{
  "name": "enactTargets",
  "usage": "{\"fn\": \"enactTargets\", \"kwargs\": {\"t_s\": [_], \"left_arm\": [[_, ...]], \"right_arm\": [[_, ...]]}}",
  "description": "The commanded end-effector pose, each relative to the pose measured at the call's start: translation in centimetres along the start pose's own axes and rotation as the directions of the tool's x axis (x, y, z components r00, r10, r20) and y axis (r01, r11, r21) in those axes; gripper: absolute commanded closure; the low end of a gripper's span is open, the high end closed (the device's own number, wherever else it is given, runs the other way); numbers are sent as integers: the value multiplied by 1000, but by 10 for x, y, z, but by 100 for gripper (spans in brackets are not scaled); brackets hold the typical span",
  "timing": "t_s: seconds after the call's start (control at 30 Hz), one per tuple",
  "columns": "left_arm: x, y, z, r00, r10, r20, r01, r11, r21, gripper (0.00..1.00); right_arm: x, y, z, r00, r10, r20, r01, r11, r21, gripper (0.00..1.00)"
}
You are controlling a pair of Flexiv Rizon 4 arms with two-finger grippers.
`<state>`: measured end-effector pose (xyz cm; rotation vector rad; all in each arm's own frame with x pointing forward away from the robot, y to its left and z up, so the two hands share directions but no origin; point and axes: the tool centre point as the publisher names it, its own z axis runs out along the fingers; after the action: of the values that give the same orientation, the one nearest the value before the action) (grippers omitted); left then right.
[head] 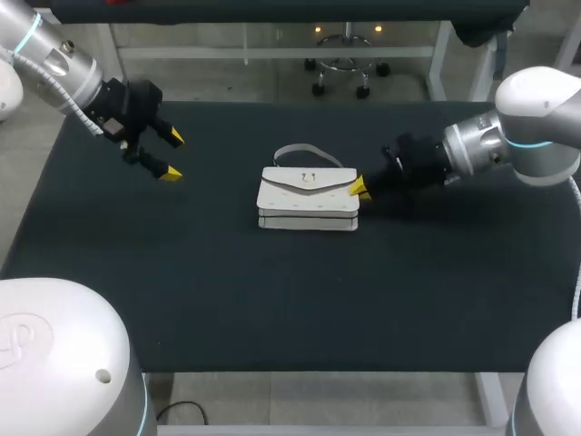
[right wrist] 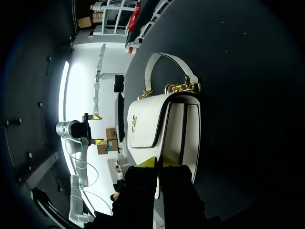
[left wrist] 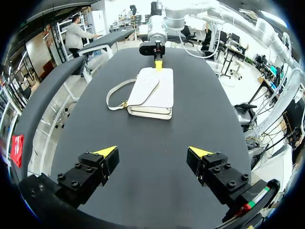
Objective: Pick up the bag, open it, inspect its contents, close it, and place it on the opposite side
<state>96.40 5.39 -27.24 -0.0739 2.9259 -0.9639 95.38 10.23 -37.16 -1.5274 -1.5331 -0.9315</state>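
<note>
Black matte cloth is covering the table [head: 227,300] as I am working the rig from afar. On my left, the left gripper [head: 172,155] is hanging over the cloth well apart from the bag, its yellow-tipped fingers spread wide and holding nothing.

At mid-table the white bag [head: 307,202] is lying flat with its flap [right wrist: 145,119] uppermost. It is a boxy, rectangular piece in smooth, leather-like material, with pleated folds showing along its side. A small gold clasp [head: 310,179] is sitting at the flap's centre. Gold chain links [right wrist: 182,88] are joining the body to a slim white strap [head: 307,150], which is arching over the cloth on the far side.

On my right, the right gripper [head: 360,189] is pressing in at the bag's right end. Its fingers are drawn close together and appear to be pinching the side edge of the body, below the flap.

I am reading this as a brief pinch, not yet the pick-up. An end-on pinch on a soft side edge looks likely to let the bag swing or gape. So I am judging it best to lift slowly and keep the bite deep. I would also bring the idle left gripper across to steady the other end before opening.
</note>
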Motion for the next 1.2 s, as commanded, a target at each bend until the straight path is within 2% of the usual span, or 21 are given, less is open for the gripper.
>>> {"fn": "enactTargets", "kwargs": {"t_s": [0.03, 0.57, 1.07, 1.13, 1.17, 1.2], "left_arm": [[0, 0, 1, 1000, 1, 2, -1, 1000, 2, 0], [0, 0, 1, 1000, 1, 2, -1, 1000, 2, 0], [0, 0, 1, 1000, 1, 2, -1, 1000, 2, 0], [0, 0, 1, 1000, 1, 2, -1, 1000, 2, 0], [0, 0, 1, 1000, 1, 2, -1, 1000, 2, 0], [0, 0, 1, 1000, 1, 2, -1, 1000, 2, 0]], "right_arm": [[0, -1, 5, 1000, -6, -9, 6, 1000, -31, 100], [7, 12, 18, 1000, -22, -18, 23, 999, 30, 100], [8, 12, 21, 999, -23, -23, 24, 999, 30, 99], [8, 12, 21, 999, -22, -25, 23, 999, 28, 70], [8, 11, 21, 999, -22, -26, 22, 999, 28, 53], [8, 11, 21, 999, -21, -25, 21, 999, 27, 0]]}}
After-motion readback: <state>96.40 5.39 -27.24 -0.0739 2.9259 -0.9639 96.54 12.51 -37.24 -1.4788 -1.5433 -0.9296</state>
